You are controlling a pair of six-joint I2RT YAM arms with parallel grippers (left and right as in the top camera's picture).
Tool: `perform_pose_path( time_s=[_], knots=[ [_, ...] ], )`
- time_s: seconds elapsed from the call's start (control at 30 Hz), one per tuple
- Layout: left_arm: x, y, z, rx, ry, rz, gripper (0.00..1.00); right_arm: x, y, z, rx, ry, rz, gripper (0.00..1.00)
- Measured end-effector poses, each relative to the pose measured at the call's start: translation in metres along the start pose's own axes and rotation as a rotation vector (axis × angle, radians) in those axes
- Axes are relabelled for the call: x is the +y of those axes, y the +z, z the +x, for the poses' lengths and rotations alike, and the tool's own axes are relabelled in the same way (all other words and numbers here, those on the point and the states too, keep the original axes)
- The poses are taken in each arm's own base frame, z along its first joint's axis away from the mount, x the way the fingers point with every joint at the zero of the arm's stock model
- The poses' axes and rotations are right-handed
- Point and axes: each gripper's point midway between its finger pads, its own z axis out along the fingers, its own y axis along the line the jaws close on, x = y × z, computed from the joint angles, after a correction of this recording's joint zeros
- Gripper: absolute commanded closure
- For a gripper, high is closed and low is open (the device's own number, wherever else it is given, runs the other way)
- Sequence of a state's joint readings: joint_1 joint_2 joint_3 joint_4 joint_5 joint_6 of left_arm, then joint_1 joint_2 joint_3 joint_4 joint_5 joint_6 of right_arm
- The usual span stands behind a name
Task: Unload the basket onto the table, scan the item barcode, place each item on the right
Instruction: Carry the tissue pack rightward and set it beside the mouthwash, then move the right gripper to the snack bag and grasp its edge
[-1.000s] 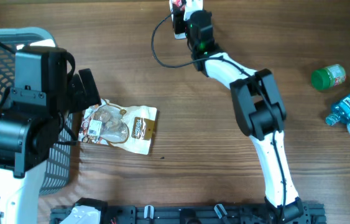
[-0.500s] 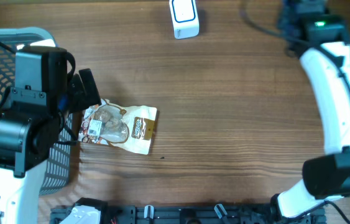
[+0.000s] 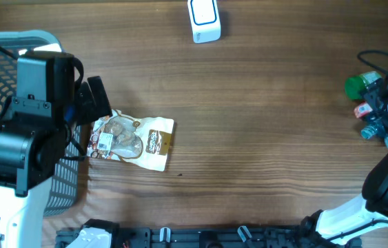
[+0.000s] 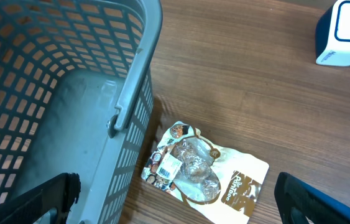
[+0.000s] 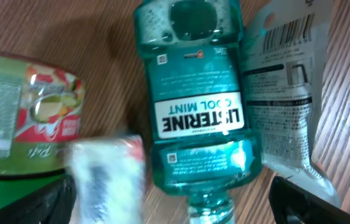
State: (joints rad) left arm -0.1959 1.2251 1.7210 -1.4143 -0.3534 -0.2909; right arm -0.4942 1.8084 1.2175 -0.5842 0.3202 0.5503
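Snack pouch [image 3: 133,142], long axis left-right, lies just under the wide-open, empty left gripper [image 4: 176,202] beside the basket [image 4: 131,93]; right gripper [image 5: 175,205], also wide, hovers well apart at right.

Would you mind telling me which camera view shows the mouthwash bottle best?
The right wrist view: the mouthwash bottle fills the frame, its label readable. Overhead shows only a teal sliver at the frame's right edge, mostly hidden; the left wrist view does not show it.
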Motion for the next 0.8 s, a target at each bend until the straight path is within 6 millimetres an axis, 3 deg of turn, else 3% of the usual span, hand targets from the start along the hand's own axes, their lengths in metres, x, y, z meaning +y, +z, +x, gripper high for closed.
perform_pose_path(
  time_s=[0.13,0.23,0.33,0.37,0.43,0.47,0.57,0.67,0.77,0.8],
  knots=[
    [0.0,0.0,0.0,0.0,0.0,0.0,0.0,0.001,-0.004,0.001,0.032,-0.076,-0.013,0.0],
    [0.003,0.0,0.007,0.028,0.01,-0.011,0.0,0.019,-0.034,-0.008,0.089,-0.102,-0.116,0.0],
    [0.011,-0.002,0.028,0.115,0.045,-0.043,0.0,0.064,-0.099,-0.03,0.068,-0.099,-0.408,0.0],
    [0.012,-0.002,0.03,0.122,0.048,-0.046,0.0,0.084,-0.136,-0.033,0.055,-0.108,-0.561,0.0],
    [0.012,-0.002,0.03,0.124,0.049,-0.046,0.0,0.119,-0.192,-0.018,0.078,-0.166,-0.787,0.0],
    [0.012,-0.002,0.03,0.124,0.048,-0.046,0.0,0.127,-0.201,-0.008,0.102,-0.188,-0.816,0.0],
    [0.012,-0.002,0.03,0.122,0.048,-0.046,0.0,0.168,-0.222,0.064,0.251,-0.307,-0.892,0.0],
    [0.01,-0.001,0.025,0.101,0.04,-0.038,0.0,0.21,-0.235,0.158,0.437,-0.471,-0.989,0.0],
    [-0.005,0.001,0.0,0.002,-0.003,0.026,0.0,0.22,-0.218,0.288,0.782,-0.628,-1.023,0.0],
    [-0.008,0.0,-0.002,-0.004,-0.007,0.043,0.0,0.219,-0.213,0.309,0.844,-0.638,-1.043,0.0]
  ],
)
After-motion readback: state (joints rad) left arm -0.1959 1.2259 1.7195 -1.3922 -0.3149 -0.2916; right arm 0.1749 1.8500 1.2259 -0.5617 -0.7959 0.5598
